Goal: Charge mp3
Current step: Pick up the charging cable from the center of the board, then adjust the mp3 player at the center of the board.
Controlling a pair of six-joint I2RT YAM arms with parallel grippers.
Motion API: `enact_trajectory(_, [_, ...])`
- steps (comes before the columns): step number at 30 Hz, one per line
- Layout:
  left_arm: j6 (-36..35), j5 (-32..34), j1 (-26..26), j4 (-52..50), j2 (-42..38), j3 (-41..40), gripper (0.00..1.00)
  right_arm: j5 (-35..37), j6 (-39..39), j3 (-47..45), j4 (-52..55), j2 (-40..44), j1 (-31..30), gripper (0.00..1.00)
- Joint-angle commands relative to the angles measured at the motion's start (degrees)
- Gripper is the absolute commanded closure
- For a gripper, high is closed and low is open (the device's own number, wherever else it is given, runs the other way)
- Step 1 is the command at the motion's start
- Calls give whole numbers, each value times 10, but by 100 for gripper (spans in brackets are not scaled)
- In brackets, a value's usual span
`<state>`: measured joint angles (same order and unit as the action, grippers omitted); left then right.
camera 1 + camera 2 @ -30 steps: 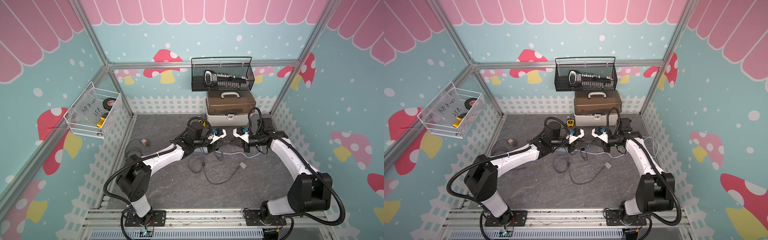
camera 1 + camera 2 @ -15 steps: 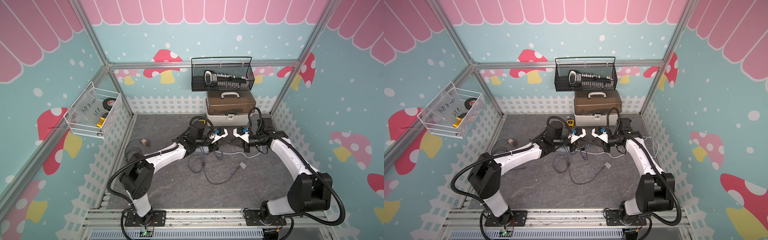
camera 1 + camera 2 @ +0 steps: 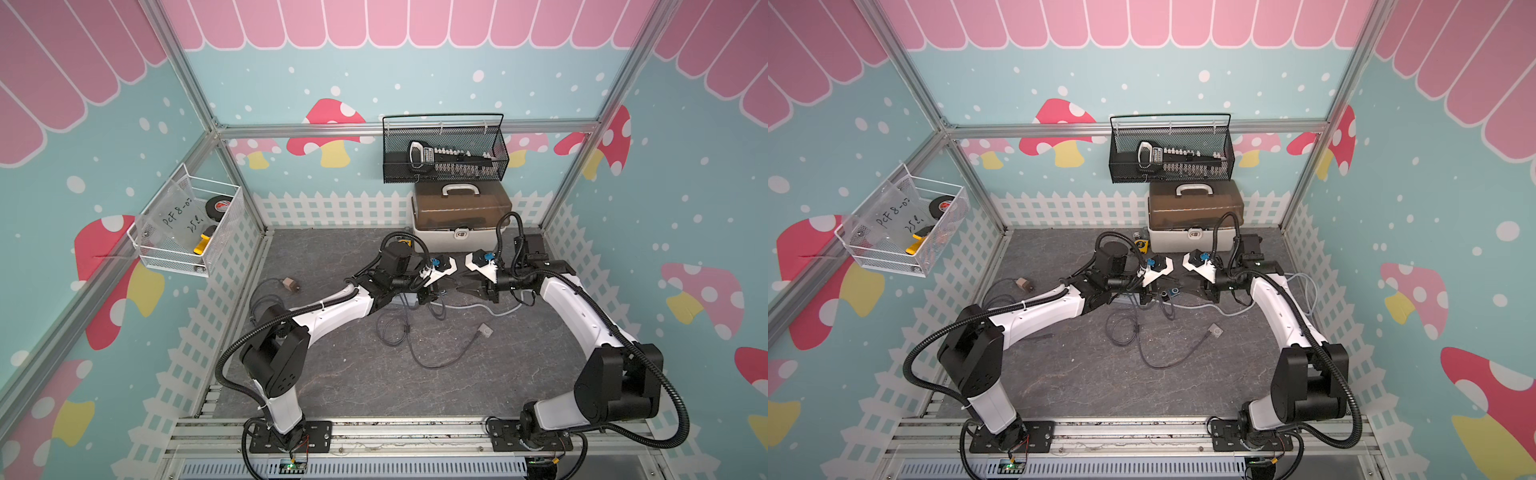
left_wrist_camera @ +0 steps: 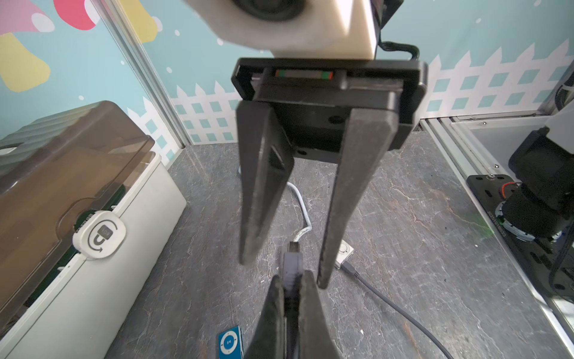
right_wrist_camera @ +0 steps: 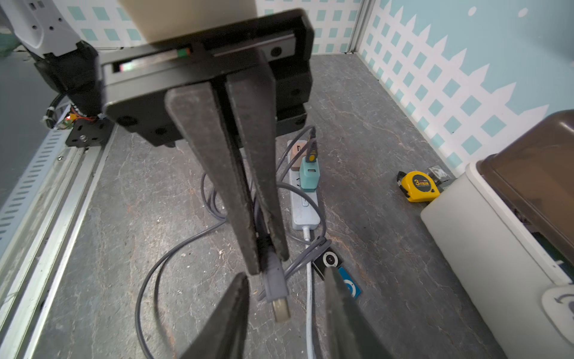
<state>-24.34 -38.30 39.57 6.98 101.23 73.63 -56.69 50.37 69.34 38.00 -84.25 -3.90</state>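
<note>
Clamping plug (image 4: 292, 256), left end effector (image 4: 291, 279) hangs over blue mp3 (image 4: 230, 342).

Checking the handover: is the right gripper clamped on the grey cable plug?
No, the right gripper has its jaws apart on either side of the cable plug, which the left gripper pinches.

We're in a robotics lab test cell, no question: a bare aluminium frame (image 3: 291, 132) boxes it in, a cartoon mushroom backdrop (image 3: 330, 114) covers the walls, left arm (image 3: 328, 311) and right arm (image 3: 577, 311) are bolted to a metal rail (image 3: 415, 426), a cable (image 4: 400, 313) and power strip (image 5: 306, 214) sprawl across the floor, and a toolbox (image 3: 461, 208) sits at the back.
</note>
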Motion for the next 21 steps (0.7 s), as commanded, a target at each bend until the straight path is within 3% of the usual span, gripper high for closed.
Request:
enact_trajectory(1, [-2,29,-17,-18,-43,-25,100,28,-31,-7,-35,4,9,56])
enact_trajectory(3, [-7,40,-24,-31,-58,-42,100,28,-35,-8,-44,1,21,53])
enact_trajectory(10, [-21,71,-37,-57,-95,-84,100,138,16,-16,-98,-37,33,49])
enact_trajectory(16, [-28,74,-37,-67,-110,-97,100,260,60,17,-141,-134,-10,49])
enact_trajectory(21, [-27,79,-37,-70,-120,-102,100,258,90,95,-83,-232,-31,48])
